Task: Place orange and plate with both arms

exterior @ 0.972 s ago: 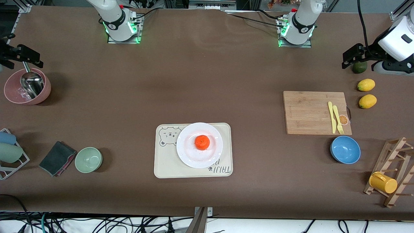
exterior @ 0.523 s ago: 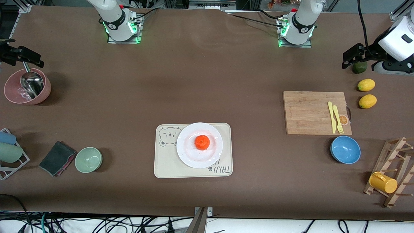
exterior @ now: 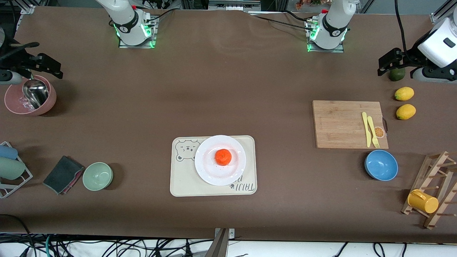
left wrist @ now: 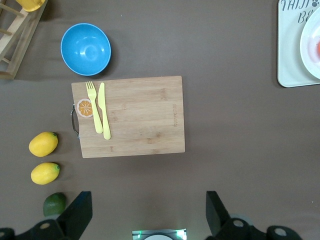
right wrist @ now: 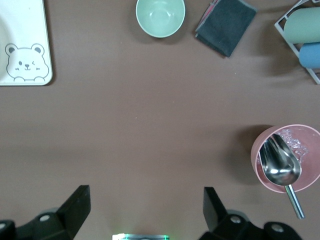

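The orange (exterior: pixel 223 157) sits in the middle of the white plate (exterior: pixel 207 169), and the plate rests on the cream bear-printed tray (exterior: pixel 185 182) at the centre of the bench (exterior: pixel 228 89), covering most of the tray's half toward the left arm's end. Seen from the plate in the front view, the wooden board (exterior: pixel 339 125) with its yellow knife (exterior: pixel 365 129) and fork (exterior: pixel 373 132) lies at about 2 o'clock, the blue bowl (exterior: pixel 381 165) at 3 o'clock, and the green bowl (exterior: pixel 98 176) near 9 o'clock. The left pincer (exterior: pixel 387 64) hangs released and holding nothing over the dark green fruit (exterior: pixel 398 74) at the left arm's end, with two lemons (exterior: pixel 404 93) just nearer the camera. The right pincer (exterior: pixel 39 66) is likewise spread wide and holding nothing, over the bench beside the pink bowl (exterior: pixel 14 107) that contains a metal scoop (exterior: pixel 35 92).
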Motion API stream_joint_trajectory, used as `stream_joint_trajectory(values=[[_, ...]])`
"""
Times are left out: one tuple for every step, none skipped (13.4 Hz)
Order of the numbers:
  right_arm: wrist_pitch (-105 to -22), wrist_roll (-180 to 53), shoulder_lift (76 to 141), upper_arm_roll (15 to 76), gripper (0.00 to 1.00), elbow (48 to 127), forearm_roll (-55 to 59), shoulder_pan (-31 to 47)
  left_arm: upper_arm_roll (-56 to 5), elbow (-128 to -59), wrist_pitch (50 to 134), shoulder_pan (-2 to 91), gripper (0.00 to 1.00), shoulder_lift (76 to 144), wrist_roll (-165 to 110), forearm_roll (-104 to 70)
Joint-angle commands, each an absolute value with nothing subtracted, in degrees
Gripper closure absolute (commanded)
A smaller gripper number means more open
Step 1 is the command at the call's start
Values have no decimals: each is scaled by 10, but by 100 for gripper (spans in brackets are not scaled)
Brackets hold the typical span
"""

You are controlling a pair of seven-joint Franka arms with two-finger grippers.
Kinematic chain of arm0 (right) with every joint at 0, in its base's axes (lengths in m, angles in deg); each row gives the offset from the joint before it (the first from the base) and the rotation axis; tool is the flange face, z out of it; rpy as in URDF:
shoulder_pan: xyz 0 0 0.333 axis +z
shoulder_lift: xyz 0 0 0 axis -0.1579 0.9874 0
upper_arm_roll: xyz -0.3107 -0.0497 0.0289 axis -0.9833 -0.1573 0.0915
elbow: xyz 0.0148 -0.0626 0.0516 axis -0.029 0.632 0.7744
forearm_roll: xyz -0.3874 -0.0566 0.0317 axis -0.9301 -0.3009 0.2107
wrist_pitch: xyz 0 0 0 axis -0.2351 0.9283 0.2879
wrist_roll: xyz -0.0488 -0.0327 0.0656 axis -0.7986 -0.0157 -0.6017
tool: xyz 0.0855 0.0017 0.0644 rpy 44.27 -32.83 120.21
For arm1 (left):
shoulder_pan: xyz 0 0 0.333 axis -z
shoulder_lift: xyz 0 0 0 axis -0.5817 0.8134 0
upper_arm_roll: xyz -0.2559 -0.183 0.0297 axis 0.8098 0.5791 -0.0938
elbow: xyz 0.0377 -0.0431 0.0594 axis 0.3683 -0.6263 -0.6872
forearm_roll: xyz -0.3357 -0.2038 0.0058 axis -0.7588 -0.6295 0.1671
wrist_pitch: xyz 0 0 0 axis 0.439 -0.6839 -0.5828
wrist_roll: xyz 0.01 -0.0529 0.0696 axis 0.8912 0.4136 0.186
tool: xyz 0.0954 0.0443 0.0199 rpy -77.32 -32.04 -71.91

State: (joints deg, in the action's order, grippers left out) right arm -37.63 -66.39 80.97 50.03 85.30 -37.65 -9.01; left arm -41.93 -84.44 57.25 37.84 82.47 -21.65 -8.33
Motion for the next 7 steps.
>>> stream_joint_trajectory(values=[[-374,-662,832,504,0,818,-369,-103,-420,-851,570,378,0,814,-209,-88],[-374,-662,832,505,0,819,-369,-103,-420,-851,570,378,0,814,-209,-88],[-373,-667,830,505,0,823,-368,-102,-420,-851,570,378,0,814,-209,-88],[-373,-664,831,504,0,823,-368,-102,-420,-851,570,378,0,814,-209,-88],[-371,-666,831,504,0,822,-369,-101,-420,-851,570,378,0,814,-209,-88],[-372,-665,834,503,0,817,-370,-101,-420,-851,570,378,0,814,-209,-88],[-372,-667,835,503,0,815,-371,-101,-420,-851,570,378,0,814,-209,-88]])
